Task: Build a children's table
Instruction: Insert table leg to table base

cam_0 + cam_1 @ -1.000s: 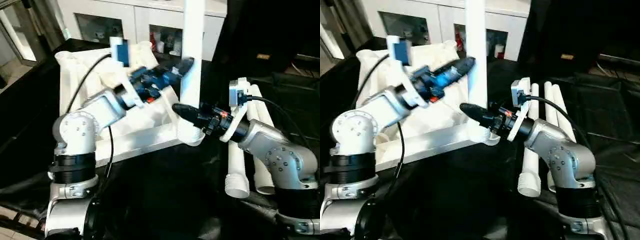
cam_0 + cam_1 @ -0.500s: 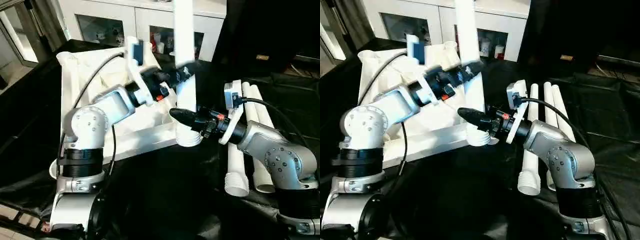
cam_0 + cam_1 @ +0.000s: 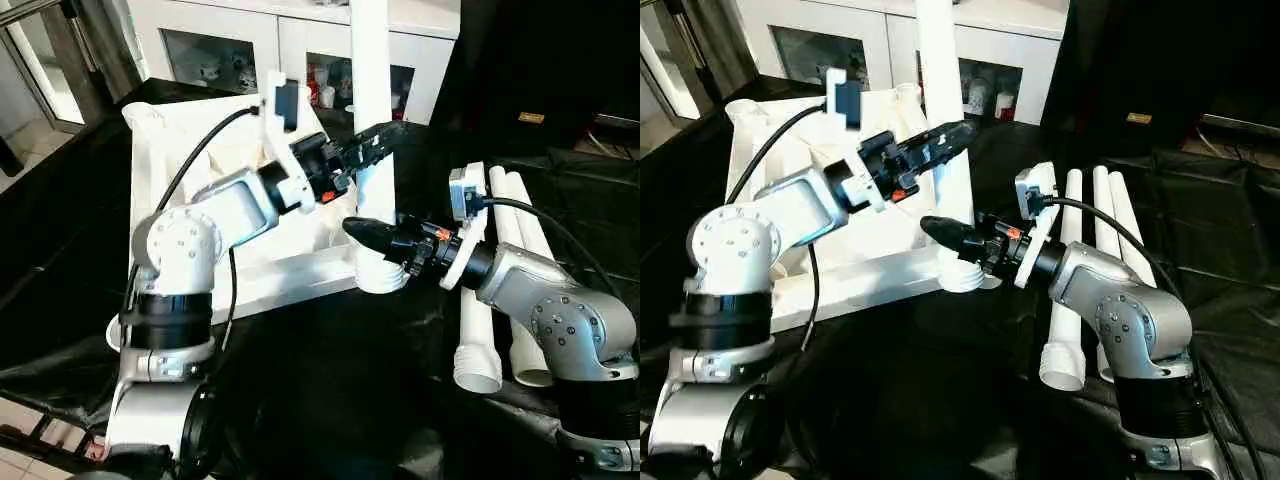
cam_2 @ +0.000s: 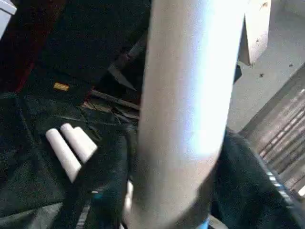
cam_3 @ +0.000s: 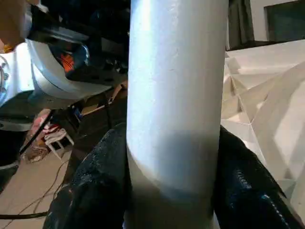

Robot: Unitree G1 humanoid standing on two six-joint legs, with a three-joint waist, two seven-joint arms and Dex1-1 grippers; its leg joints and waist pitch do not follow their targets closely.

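The children's table's white tabletop lies ribbed side up on the black cloth. One white leg is held upright above its near right corner socket. My left gripper reaches in from the left at mid-height and is shut on this leg. Lower down, just above the threaded end, my right gripper is shut on the same leg, one black finger pressed against each side.
Three spare white legs lie side by side on the black-draped work table, beneath my right forearm. A white cabinet with glass doors stands behind the tabletop. The work table's near left edge drops to the floor.
My left gripper has reached the upright leg from the left, and its fingers have closed in around it. My right gripper has kept its hold low on the leg.
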